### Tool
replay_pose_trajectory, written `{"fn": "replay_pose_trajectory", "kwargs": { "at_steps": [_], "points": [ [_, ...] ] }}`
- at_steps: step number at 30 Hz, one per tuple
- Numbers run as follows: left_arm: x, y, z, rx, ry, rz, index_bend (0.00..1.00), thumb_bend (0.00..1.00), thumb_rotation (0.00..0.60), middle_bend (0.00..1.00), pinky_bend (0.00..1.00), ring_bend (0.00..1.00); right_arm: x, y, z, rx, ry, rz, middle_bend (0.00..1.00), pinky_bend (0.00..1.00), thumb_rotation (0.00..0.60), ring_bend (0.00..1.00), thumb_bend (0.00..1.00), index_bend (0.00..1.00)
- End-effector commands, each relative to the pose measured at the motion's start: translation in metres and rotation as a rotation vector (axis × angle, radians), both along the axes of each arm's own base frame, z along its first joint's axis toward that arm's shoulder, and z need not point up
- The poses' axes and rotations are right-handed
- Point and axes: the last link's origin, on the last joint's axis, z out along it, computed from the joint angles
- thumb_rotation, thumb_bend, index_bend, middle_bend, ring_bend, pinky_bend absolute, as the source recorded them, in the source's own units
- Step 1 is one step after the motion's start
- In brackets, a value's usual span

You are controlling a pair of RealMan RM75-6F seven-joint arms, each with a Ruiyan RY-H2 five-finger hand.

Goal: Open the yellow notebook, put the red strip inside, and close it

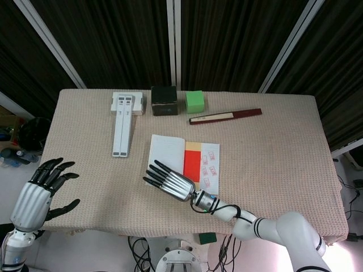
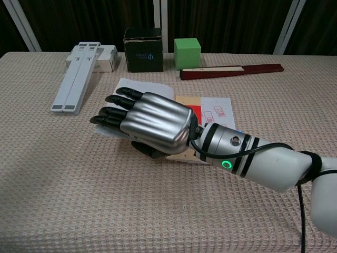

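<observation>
The yellow notebook (image 1: 168,148) lies open at the table's middle, its white left half tilted up off the cloth. The red strip (image 1: 191,165) lies on the right-hand side near the spine, beside a page with red marks (image 1: 211,168). My right hand (image 1: 170,182) reaches across the near edge of the left half, with its fingers laid out over the paper and its thumb under it. In the chest view the right hand (image 2: 152,124) covers most of the notebook (image 2: 141,85) and part of the red strip (image 2: 196,112). My left hand (image 1: 41,192) hovers with fingers apart, off the table's near left corner.
Along the far side stand a white folding stand (image 1: 123,122), a black box (image 1: 164,100) and a green cube (image 1: 194,101). A long dark red case (image 1: 225,117) lies right of them. The table's front edge (image 1: 113,229) runs close under my right forearm.
</observation>
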Motion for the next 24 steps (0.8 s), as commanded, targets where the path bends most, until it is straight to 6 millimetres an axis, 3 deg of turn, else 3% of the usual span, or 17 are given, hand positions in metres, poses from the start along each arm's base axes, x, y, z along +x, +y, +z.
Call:
{"fn": "replay_pose_trajectory", "kwargs": {
  "at_steps": [1, 14, 18, 24],
  "points": [
    [0.000, 0.000, 0.000, 0.000, 0.000, -0.001, 0.35, 0.03, 0.600, 0.22, 0.18, 0.13, -0.004, 0.002, 0.006, -0.015, -0.020, -0.013, 0.06, 0.00, 0.600, 0.00, 0.61, 0.00],
    [0.002, -0.002, 0.001, 0.002, 0.002, -0.017, 0.36, 0.03, 0.600, 0.22, 0.18, 0.13, -0.018, 0.011, 0.024, -0.125, -0.053, -0.043, 0.04, 0.00, 0.600, 0.00, 0.61, 0.00],
    [0.002, -0.003, 0.003, 0.006, 0.002, -0.018, 0.36, 0.03, 0.600, 0.22, 0.18, 0.13, -0.013, 0.010, 0.026, -0.130, -0.077, -0.046, 0.04, 0.00, 0.600, 0.00, 0.51, 0.00],
    [0.000, -0.004, 0.004, 0.009, 0.001, -0.011, 0.36, 0.03, 0.600, 0.22, 0.18, 0.13, -0.003, 0.008, 0.028, -0.134, -0.094, -0.031, 0.03, 0.00, 0.600, 0.00, 0.46, 0.00]
  ]
}}
